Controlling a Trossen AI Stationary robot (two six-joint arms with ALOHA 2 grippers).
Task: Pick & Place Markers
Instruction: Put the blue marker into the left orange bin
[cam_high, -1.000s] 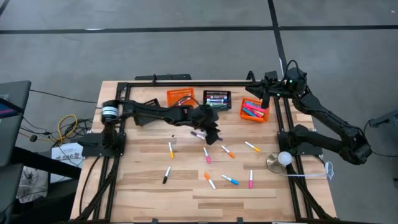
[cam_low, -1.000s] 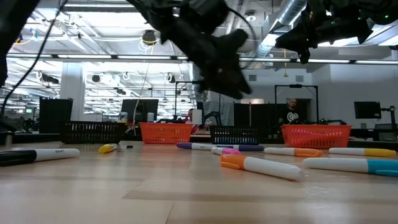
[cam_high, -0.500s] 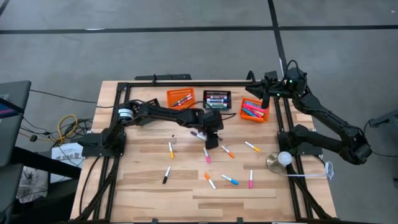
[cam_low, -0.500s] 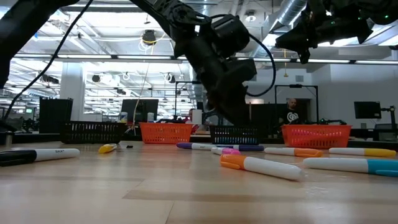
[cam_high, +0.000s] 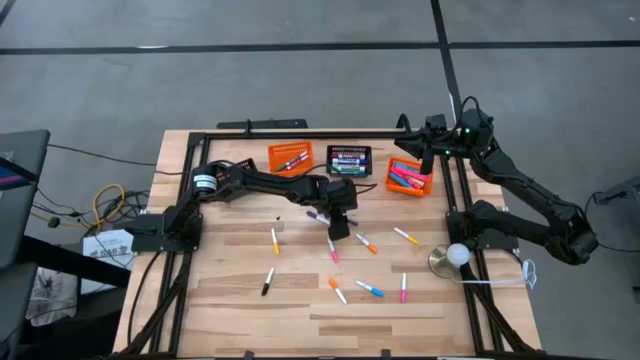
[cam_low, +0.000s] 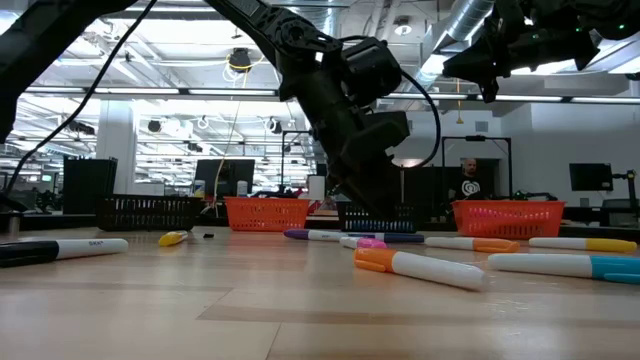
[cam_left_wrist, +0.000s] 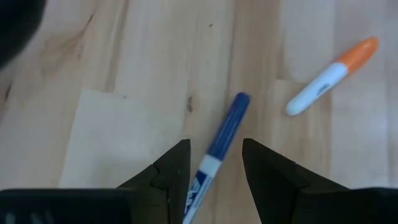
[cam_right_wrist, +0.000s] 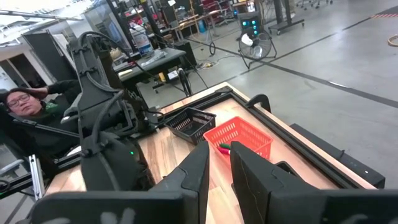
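Loose markers lie flat on the wooden table. My left gripper (cam_high: 340, 231) hangs low over the table's middle, open and slanting down. In the left wrist view its fingers stand on either side of a blue-capped marker (cam_left_wrist: 225, 129) without touching it. An orange-capped marker (cam_left_wrist: 329, 76) lies just beyond, also in the high view (cam_high: 367, 243). A pink marker (cam_high: 332, 250) and a purple one (cam_high: 318, 214) lie close by. My right gripper (cam_right_wrist: 219, 155) waits, slightly open and empty, high above the far right corner (cam_high: 414, 152).
Along the far edge stand an orange basket (cam_high: 289, 157), a black basket (cam_high: 349, 159) and a second orange basket (cam_high: 409, 177) holding markers. More markers (cam_high: 370, 290) lie toward the near edge. A round white thing (cam_high: 457, 254) sits at the right. A person (cam_right_wrist: 25, 102) sits beyond the table.
My left gripper has come down toward the table and tipped more steeply, most of it in the first half second. It now stands just above the table around the blue-capped marker. The markers and my right arm have kept still.
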